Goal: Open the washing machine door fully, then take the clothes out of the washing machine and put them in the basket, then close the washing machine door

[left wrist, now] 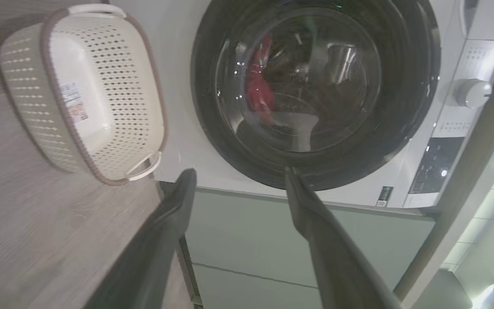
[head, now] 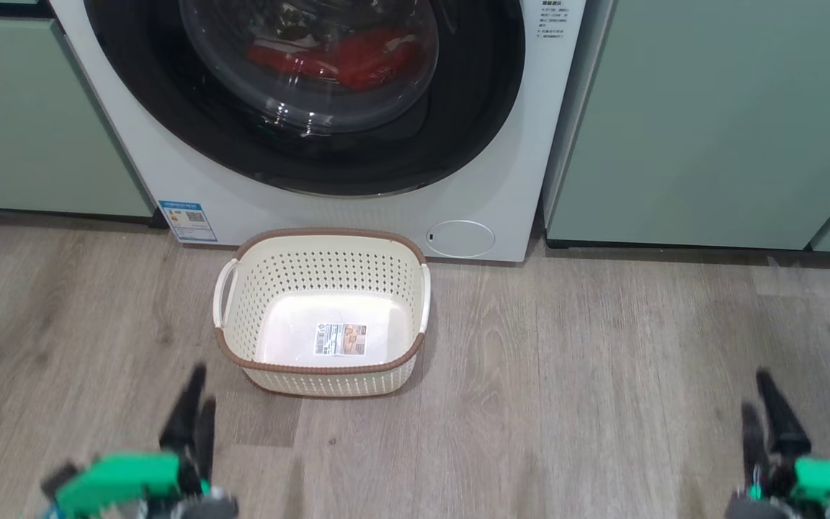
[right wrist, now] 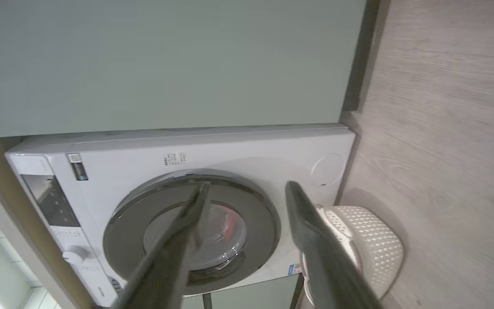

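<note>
The white washing machine [head: 501, 144] stands ahead with its black-rimmed round door [head: 170, 108] shut against the front. Red clothes [head: 357, 58] show through the glass bowl, also as red clothes [left wrist: 260, 90] in the left wrist view. The cream basket [head: 242, 317] sits on the floor just in front of the machine, holding just a paper label. My left gripper [head: 199, 404] hangs low at the left, fingers apart, holding nothing. My right gripper [head: 764, 404] hangs low at the right, also open. In the wrist views, the left gripper [left wrist: 240, 171] and right gripper [right wrist: 247, 184] both point toward the door from a distance.
Pale green cabinets [head: 710, 115] flank the machine on both sides. A round service flap [head: 460, 238] and a blue sticker [head: 186, 220] sit low on the machine's front. Grey wood-look floor [head: 602, 375] stretches between me and the machine.
</note>
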Available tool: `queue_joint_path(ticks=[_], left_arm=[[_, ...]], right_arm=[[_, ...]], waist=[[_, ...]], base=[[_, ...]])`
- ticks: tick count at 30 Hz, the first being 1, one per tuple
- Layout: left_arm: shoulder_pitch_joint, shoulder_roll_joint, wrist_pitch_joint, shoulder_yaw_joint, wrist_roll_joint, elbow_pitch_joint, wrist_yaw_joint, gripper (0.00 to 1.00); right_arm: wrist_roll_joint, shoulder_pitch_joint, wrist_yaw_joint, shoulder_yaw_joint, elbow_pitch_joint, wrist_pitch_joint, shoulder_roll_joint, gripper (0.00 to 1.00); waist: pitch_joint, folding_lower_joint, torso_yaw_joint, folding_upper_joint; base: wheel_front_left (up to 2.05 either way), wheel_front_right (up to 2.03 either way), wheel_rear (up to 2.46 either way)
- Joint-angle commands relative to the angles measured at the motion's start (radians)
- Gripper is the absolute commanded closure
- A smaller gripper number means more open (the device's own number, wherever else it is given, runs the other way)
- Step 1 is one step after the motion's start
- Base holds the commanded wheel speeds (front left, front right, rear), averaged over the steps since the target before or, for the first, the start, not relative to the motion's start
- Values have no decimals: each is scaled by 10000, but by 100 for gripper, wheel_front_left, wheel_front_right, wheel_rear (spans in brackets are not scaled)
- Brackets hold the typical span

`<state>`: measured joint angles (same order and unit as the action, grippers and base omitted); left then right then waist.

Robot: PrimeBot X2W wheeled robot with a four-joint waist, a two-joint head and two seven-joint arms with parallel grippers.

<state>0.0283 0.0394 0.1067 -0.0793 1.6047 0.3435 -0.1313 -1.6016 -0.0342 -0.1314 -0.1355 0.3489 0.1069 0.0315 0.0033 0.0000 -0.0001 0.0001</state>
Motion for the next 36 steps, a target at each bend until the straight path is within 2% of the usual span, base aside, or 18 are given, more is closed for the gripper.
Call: queue_joint_path(ticks=[1,11,19,24,36], left_arm=[[-39,-4,-7,4,-10,44,0,0],[58,-2,-291,39,-496,13,0,0],[167,6,-527,34,-1475,-223,7,0],[226,11,-674,102,-2275,-453,136,0],[386,35,-1086,586,-4809,-908,773,0]], right_arm=[[2,25,0,6,44,-7,-2,0],[332,-1,1,80,-82,-293,11,0],[1032,-85,1,104,-347,-529,23,0],[1775,-135,1,171,-558,-676,31,0],[4479,-199,2,393,-1111,-1088,52,0]], waist=[[2,0,0,-1],[26,0,5,-1],[51,0,18,-1],[77,0,27,-1],[129,0,52,-1]], base=[[0,0,0],[0,0,0],[0,0,0],[0,0,0],[0,0,0]])
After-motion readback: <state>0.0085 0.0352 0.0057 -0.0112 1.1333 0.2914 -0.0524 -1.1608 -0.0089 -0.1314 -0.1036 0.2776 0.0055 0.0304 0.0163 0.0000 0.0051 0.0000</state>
